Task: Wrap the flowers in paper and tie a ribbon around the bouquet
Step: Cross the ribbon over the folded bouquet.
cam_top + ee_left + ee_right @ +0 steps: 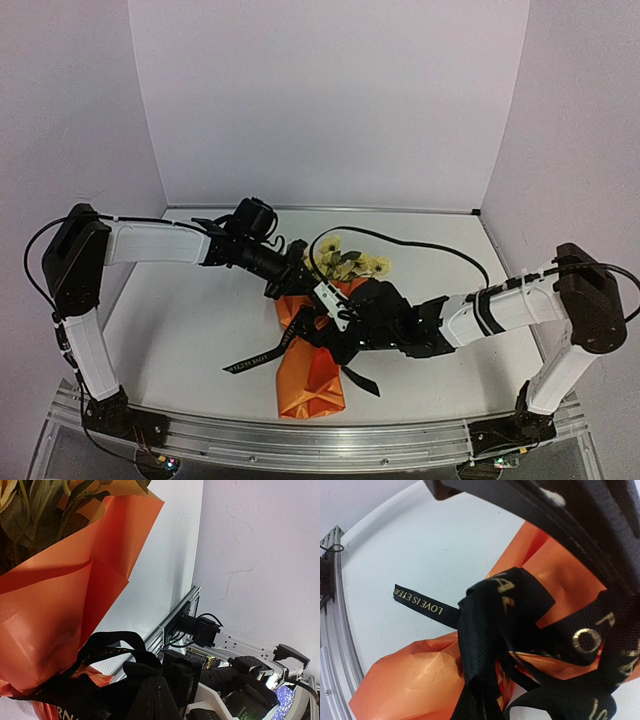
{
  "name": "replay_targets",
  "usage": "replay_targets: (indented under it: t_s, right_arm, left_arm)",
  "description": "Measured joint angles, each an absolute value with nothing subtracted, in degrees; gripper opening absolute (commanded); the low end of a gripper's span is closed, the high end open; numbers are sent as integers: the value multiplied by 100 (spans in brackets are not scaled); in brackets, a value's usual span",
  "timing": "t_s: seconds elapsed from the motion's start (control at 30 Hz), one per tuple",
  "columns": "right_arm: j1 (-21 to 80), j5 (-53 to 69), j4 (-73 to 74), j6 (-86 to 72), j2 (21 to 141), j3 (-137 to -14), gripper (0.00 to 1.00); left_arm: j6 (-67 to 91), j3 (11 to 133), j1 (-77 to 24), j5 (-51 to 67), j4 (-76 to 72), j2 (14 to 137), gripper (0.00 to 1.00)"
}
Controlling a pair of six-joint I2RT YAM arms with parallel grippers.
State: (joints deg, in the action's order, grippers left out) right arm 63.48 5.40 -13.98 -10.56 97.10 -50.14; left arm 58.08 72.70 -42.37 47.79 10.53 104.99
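The bouquet lies in mid-table as an orange paper (pixel 312 375) cone with its narrow end toward the front. The yellow-cream flowers (pixel 350 264) stick out at its far end. A black lettered ribbon (pixel 256 359) is looped round the cone's middle, and one loose end trails left on the table. My left gripper (pixel 290 287) sits at the cone's upper part. In its wrist view the left gripper (pixel 156 681) is shut with a ribbon (pixel 112 645) loop at its tips. My right gripper (pixel 338 335) is over the knot. Its wrist view shows the right gripper (pixel 482 707) shut on a ribbon (pixel 482 630) band, above the paper (pixel 410 680).
An aluminium rail (pixel 300 442) runs along the table's front edge. White walls close the back and both sides. A black cable (pixel 420 243) arcs over the table behind the flowers. The two arms meet closely over the bouquet, and a dark arm part (pixel 560 515) crosses the top of the right wrist view.
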Motion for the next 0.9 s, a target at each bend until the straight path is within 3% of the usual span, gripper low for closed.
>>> replay_targets:
  t_s: [0.4,0.9]
  right_arm:
    - [6346,372,305,-990,8596,-5008,0]
    - [6348,131,2416,-979,8576,-5311,0]
  left_arm:
    - [5435,6493,-4230,4220,1111,9890,0]
    - [4998,5436,-4230,3298,1411,8924,0]
